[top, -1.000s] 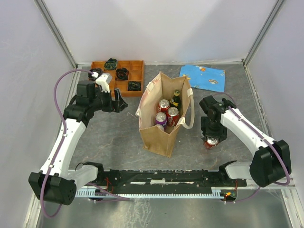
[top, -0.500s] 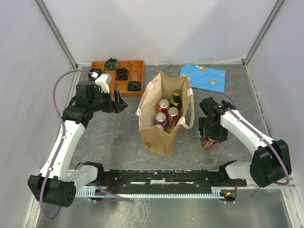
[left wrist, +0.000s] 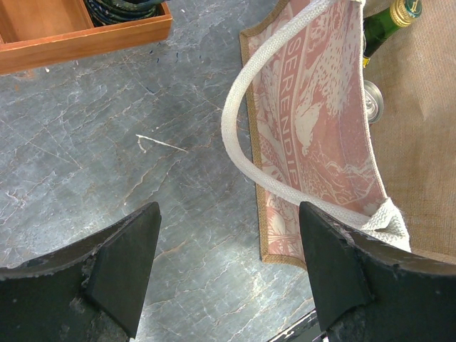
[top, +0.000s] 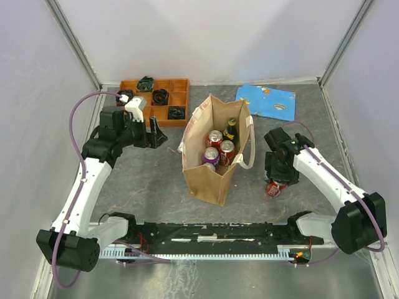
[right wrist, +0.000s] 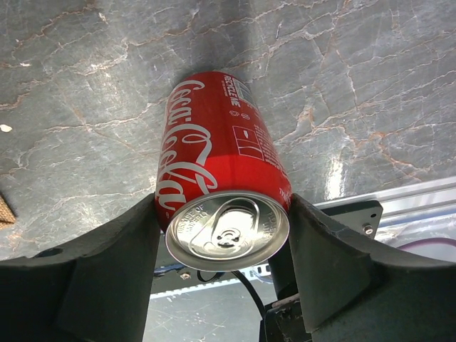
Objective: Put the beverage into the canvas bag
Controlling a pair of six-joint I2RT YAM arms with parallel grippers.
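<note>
The beverage is a red Coca-Cola can, standing upright on the grey table right of the bag; it also shows in the top view. My right gripper is shut on the can, one finger pressed against each side near its top. The canvas bag stands open mid-table with white loop handles. It holds four cans and a green bottle. My left gripper is open and empty, hovering left of the bag.
An orange compartment tray with dark coiled items sits at the back left; its corner shows in the left wrist view. A blue cloth lies at the back right. White walls enclose the table. A black rail runs along the near edge.
My right arm has shifted slightly over the can, which stays standing in about the same spot on the table. My left arm has not moved.
</note>
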